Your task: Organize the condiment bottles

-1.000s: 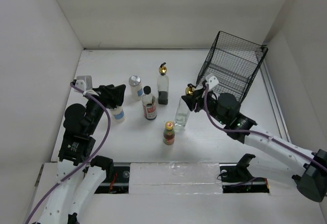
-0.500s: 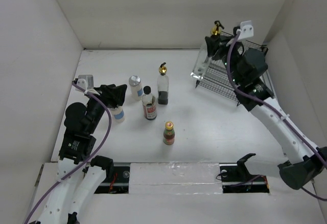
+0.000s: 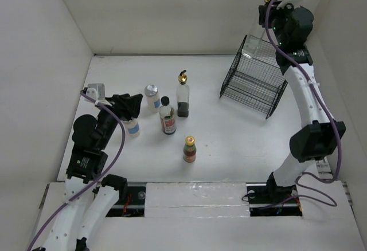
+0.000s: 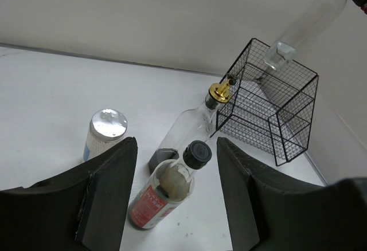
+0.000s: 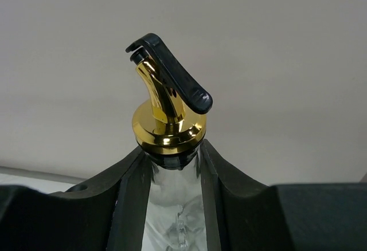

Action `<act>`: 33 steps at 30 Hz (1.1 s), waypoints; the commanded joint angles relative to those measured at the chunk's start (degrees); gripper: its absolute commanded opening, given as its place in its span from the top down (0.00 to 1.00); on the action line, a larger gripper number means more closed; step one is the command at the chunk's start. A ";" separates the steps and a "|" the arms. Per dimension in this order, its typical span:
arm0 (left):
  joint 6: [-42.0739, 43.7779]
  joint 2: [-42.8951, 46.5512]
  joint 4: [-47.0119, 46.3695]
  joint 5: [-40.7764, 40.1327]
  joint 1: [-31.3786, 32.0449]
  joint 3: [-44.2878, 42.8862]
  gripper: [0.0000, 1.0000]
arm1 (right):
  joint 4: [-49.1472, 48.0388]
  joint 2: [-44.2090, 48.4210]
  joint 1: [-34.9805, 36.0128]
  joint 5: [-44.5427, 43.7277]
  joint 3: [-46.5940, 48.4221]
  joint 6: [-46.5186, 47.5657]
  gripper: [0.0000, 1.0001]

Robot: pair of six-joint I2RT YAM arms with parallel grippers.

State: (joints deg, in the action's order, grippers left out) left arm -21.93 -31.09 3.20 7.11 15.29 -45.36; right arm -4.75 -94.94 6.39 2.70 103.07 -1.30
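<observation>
Right fingers point(image 5: 131, 173) clamp a tall clear glass bottle with gold pourer point(image 5: 167, 126) between them; left fingers point(image 4: 109, 188) stand apart, empty.

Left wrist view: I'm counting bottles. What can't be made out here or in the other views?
Left wrist: small yellow-capped bottle is out of frame.
Top: lid of white bottle is hidden by left gripper.
Right wrist: body of clear bottle is cut off by the bottom edge.
Label text: too small.
</observation>
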 commanded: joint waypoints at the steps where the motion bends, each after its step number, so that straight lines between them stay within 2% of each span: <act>1: 0.49 -0.55 -2.67 0.88 -0.35 0.36 0.46 | -6.76 -1.20 -3.13 5.38 8.46 -2.03 0.84; 7: 0.49 -1.78 -2.67 0.88 -0.35 0.36 0.46 | -6.23 -6.40 -6.65 9.95 13.73 -3.26 0.84; 23: 0.49 -2.83 -2.67 0.88 -0.87 0.36 0.46 | -8.33 -10.88 -9.03 13.65 11.81 -3.27 0.82; 27: 0.49 -2.83 -2.67 0.88 -0.87 0.36 0.46 | -9.13 -12.29 -10.69 19.52 11.81 -3.27 0.81; 33: 0.49 -3.36 -2.67 0.88 -0.87 0.36 0.47 | -11.59 -12.99 -11.23 18.93 11.81 -3.79 0.81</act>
State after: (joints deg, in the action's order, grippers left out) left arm -21.93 -34.00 2.83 7.29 14.76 -45.36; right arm -6.09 -109.10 -4.38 20.18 112.68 -4.38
